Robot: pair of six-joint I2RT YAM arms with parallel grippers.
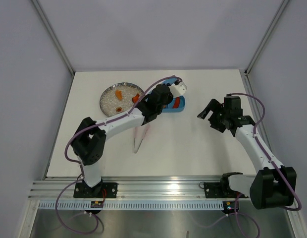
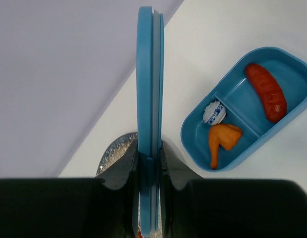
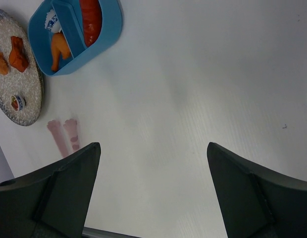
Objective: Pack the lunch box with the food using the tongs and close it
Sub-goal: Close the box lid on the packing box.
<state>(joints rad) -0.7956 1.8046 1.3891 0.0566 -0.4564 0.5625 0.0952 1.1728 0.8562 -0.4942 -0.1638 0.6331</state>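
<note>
Box and lid: smooth blue plastic, slight sheen. Sausage is glossy red, tongs matt pale pink plastic. Plate is speckled grey, grainy, with a shiny rim; table smooth matt white; rail bare brushed metal.

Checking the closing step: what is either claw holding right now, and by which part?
The left claw grips the blue lid by one edge, the lid standing edge-on between its fingers. The right claw is open and empty.

Bright, even light; soft shadows.
</note>
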